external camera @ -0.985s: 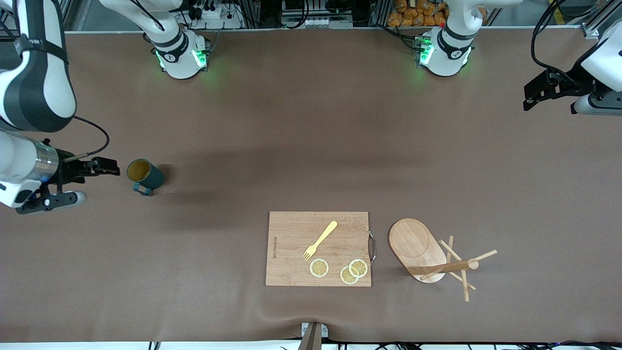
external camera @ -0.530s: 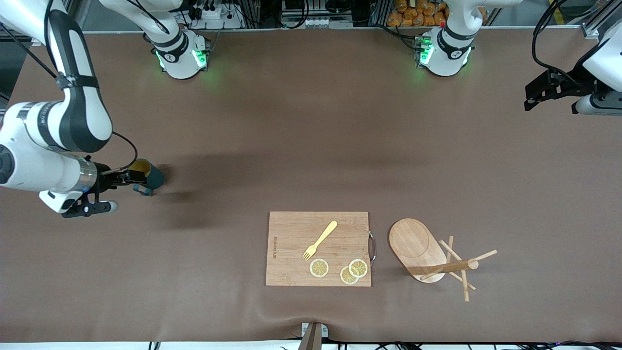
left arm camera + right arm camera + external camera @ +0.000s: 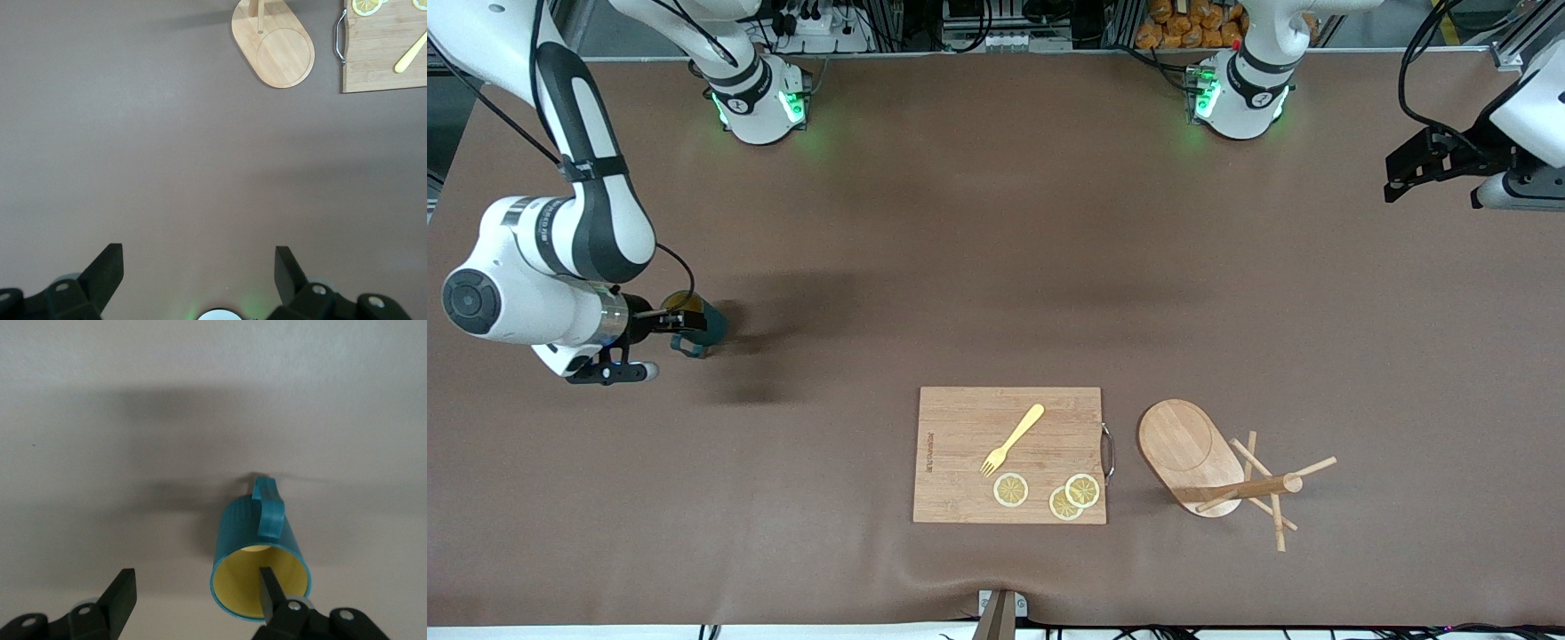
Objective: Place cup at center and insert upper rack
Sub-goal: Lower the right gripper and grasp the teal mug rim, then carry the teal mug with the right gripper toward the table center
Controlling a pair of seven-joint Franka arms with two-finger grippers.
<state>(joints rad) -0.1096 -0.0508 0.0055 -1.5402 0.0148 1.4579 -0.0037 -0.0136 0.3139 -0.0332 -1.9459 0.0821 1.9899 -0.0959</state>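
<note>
Brown matting covers the desk (image 3: 996, 267). At the edge nearest the front camera lies the bamboo cutting board (image 3: 960, 427) with a yellow fork (image 3: 1013, 439) and lemon slices (image 3: 1011, 490); beside it, toward the left arm's end, the upper rack (image 3: 1192, 453) stands upright. The teal cup (image 3: 698, 322) stands at the right arm's end. The right gripper (image 3: 193, 593) is spread, one finger above the cup's opening, apparently for a wall pinch. The left gripper (image 3: 199, 267) waits, fingers apart, above its end.
</note>
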